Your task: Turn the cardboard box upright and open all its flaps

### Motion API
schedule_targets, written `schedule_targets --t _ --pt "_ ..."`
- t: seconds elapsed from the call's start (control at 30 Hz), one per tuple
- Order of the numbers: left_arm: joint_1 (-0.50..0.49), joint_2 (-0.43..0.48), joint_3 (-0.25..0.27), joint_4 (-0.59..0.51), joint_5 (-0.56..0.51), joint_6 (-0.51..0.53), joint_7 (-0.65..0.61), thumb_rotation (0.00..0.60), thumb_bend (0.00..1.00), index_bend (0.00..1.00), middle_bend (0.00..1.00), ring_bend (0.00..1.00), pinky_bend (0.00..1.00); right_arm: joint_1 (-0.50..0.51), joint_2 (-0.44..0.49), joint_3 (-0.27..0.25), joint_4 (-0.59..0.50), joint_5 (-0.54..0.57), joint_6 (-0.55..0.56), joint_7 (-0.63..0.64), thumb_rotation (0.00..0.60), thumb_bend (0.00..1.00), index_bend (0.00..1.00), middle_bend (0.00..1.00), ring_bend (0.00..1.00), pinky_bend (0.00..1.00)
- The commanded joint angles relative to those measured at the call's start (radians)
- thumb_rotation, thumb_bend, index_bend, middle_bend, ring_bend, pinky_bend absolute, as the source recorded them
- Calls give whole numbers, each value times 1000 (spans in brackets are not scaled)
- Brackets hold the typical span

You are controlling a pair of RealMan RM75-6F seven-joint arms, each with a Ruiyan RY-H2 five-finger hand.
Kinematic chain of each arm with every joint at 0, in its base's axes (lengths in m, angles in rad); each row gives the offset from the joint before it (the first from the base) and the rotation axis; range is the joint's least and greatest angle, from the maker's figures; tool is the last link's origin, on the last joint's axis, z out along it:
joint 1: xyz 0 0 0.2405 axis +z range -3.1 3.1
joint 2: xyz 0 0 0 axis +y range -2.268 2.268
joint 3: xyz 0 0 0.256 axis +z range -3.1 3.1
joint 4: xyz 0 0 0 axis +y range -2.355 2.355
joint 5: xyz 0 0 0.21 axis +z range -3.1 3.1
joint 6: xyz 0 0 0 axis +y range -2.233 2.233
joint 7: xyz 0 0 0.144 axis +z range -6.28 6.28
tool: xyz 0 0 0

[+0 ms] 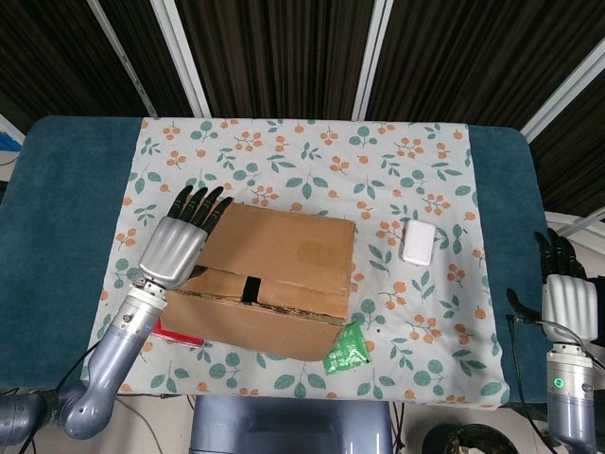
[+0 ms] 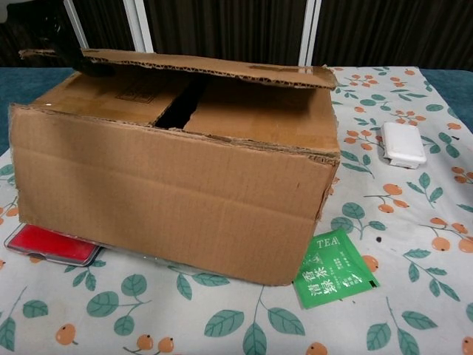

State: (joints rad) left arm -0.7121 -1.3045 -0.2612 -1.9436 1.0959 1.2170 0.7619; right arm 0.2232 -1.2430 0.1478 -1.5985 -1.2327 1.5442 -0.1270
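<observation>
Fingers (image 1: 200,201) of left hand (image 1: 175,248) stretched forward over the left end of the top flap (image 1: 274,248), dark tips past its far corner; a dark tip under the flap's raised left edge in the chest view, so apparently lifting from beneath, though a real grip cannot be made out. Cardboard box (image 2: 174,177) upright on the floral worktop (image 1: 312,151), at 6 o'clock of centre, long axis running 9 to 3. Top flap hinged along the far, 12 o'clock side, free edge raised off the two inner flaps (image 2: 111,96), dark gap between them. Next move, as a judgement: swing flap toward 12 o'clock. Right hand (image 1: 567,298) well apart at 3 o'clock by the worktop edge, fingers straight, holding nothing; left hand clearly nearer. Red case (image 2: 52,244) pinned under box's left end; tea sachet (image 2: 334,270) just beside its right corner.
</observation>
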Motion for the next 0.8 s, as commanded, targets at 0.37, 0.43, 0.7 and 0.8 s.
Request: schedule_targets --t 0.37,0.43,0.7,0.8 --pt "-184 -36 -148 231 -67 -92 37 600 211 0 0 0 0 -15 -4 22 5 14 -21 20 600 317 0 0 0 228" --pt "-218 -56 -163 292 -88 -111 44 600 212 0 0 0 0 -17 -4 25 4 18 -25 23 600 317 0 0 0 228" --pt "-356 -157 -191 570 -141 -189 60 600 212 0 0 0 0 -22 -4 36 2 19 -36 26 600 317 0 0 0 228" --pt "-389 -188 -192 646 -155 -210 56 600 212 0 0 0 0 -24 -3 42 2 25 -42 29 600 316 0 0 0 228"
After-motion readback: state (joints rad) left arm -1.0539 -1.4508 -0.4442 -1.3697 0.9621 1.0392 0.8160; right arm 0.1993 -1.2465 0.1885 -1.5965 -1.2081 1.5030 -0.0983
